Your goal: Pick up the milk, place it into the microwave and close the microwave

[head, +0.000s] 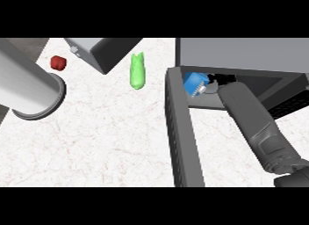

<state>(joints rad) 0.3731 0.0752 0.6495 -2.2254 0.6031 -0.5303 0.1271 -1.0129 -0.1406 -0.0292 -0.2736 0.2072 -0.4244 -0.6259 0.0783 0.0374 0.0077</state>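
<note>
The robot's right hand point(217, 81) is reaching inside the open microwave point(248, 55) at far right, seemingly gripping the blue milk carton point(195, 82), likely light, stiff and best held by its flat sides, while the door point(183, 132) is standing open

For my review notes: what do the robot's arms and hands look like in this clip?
The right forearm is a dark grey, rounded tube with a jointed, darker section near the lower edge. Its black hand shows only partly at the microwave opening. The left forearm is a lighter grey cylinder ending in a flat rim. No cables or markings show.
</note>
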